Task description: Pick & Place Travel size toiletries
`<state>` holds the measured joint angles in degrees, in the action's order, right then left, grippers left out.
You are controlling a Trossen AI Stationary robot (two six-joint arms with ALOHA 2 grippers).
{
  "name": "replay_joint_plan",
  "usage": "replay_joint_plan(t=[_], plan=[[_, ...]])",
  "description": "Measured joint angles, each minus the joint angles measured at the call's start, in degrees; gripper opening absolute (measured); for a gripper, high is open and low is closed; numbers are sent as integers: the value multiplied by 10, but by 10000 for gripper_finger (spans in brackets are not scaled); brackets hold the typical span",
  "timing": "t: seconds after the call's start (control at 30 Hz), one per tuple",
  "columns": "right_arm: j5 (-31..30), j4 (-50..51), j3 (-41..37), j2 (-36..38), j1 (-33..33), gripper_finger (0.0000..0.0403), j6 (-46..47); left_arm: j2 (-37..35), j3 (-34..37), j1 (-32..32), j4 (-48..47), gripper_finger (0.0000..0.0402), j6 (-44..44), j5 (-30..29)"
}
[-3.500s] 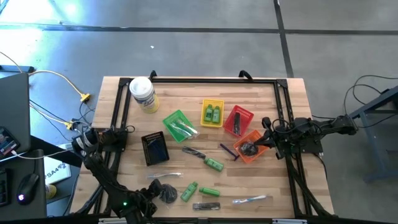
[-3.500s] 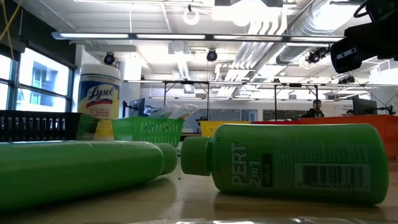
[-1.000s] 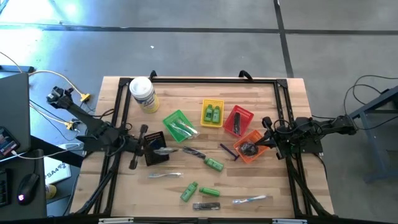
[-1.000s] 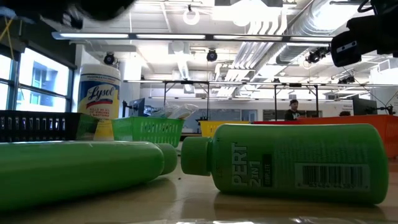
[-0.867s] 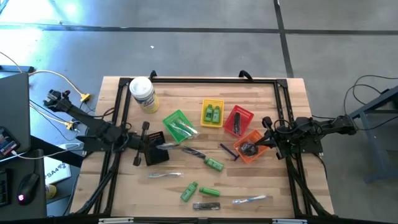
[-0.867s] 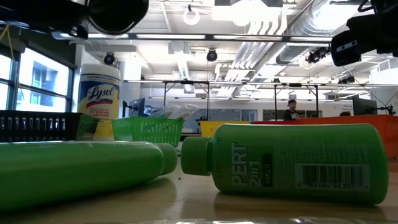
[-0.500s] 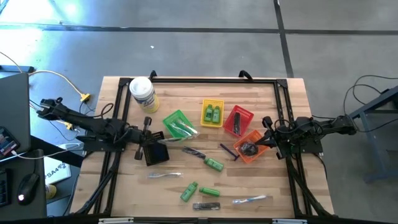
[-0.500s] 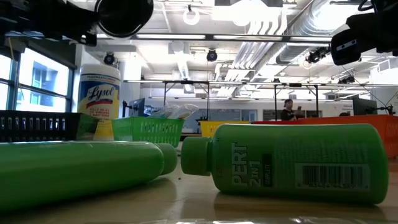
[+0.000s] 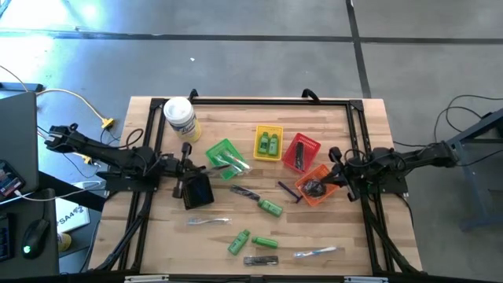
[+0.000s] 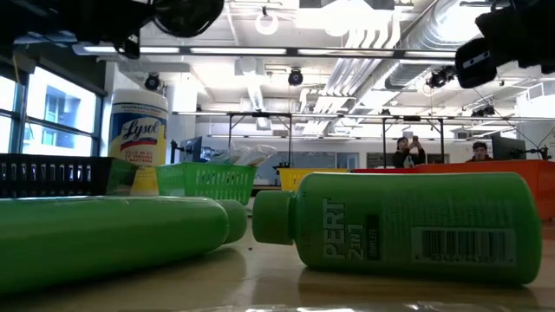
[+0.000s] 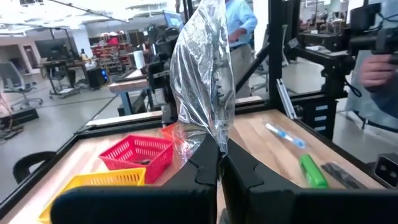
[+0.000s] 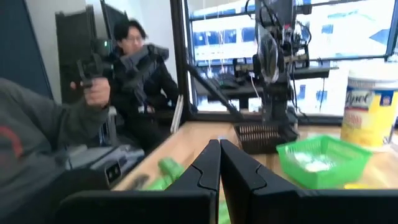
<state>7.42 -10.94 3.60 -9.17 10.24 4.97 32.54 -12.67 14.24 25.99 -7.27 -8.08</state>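
Everywhere, toiletries [image 9: 269, 207] across wooden table [image 9: 354, 236]; workshop behind.

Left gripper [image 11: 219, 163] and right gripper [image 12: 219, 163] reach inward, jaws pressed together

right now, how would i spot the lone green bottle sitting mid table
Start at the orange basket near the right tool. Beside it lies a purple-handled razor; the green bottle lies just past that. Unlike the two green bottles near the front edge, it lies alone, touching a dark stick.

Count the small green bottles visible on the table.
5: two in the yellow basket, one mid-table, two near the front edge. Others may be hidden inside baskets.
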Motion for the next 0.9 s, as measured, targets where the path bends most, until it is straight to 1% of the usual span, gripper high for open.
replay_joint_plan(t=[0.13, 0.3, 0.37, 0.47, 0.6, 0.7, 0.83, 0.9], plan=[[-3, -82, 0, -62, 0, 3, -1, 53, -47, 0, 2, 0, -7, 0], [-64, -188, 1, -169, 0, 9, -3, 139, -109, 0, -1, 0, -42, -5], [-63, -243, 1, -208, 0, 25, -8, 173, -131, 0, 1, 0, -49, -7], [-59, -301, 6, -257, 0, 66, -16, 216, -157, 0, -2, 0, -50, -7], [-60, -285, 54, -302, 0, 137, -5, 265, -190, 0, 0, 0, -49, -7], [-62, -250, 106, -340, 0, 186, -23, 300, -216, 0, 0, 0, -49, -6], [-101, -212, 171, -394, 0, 232, -45, 333, -247, 0, -3, 0, -49, -6], [-103, -201, 201, -422, 0, 247, -58, 345, -260, 0, -8, 0, -52, -6]])
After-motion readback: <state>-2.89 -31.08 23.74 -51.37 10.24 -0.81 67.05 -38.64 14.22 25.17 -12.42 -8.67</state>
